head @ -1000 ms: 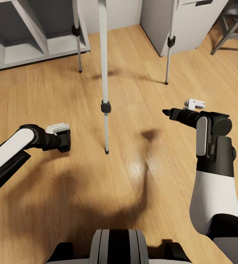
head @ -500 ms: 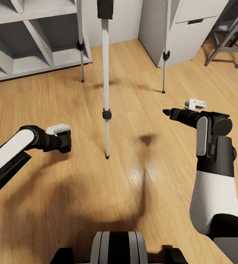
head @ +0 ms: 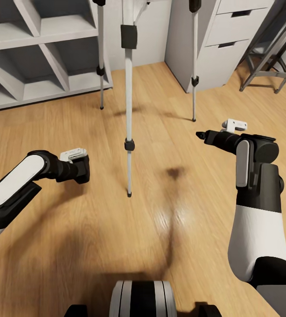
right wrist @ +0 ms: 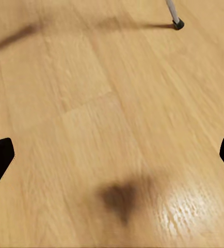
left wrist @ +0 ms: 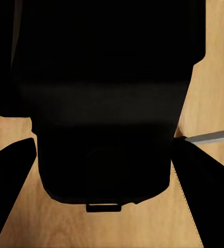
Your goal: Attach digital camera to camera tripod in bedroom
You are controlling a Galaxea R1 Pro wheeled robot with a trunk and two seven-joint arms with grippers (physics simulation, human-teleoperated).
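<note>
Wood-plank floor (head: 72,229) carries the slim silver tripod (head: 128,132); left wrist view shows the left hand (left wrist: 104,155) pinching the matte black camera (left wrist: 104,103), right hand (right wrist: 112,155) spread.

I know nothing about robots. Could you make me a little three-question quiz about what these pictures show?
1. True or false: the camera tripod stands on a wood-plank floor.
2. Which end effector holds the digital camera? A) left B) right C) neither
3. Fill in: the right end effector hangs with nothing between its fingers and its jaws ____.

Key
1. True. All three leg tips rest on the planks.
2. A. The left wrist view shows the black body between the left end effector's fingers.
3. Open. The right wrist view shows its fingertips wide apart over bare floor.
</note>
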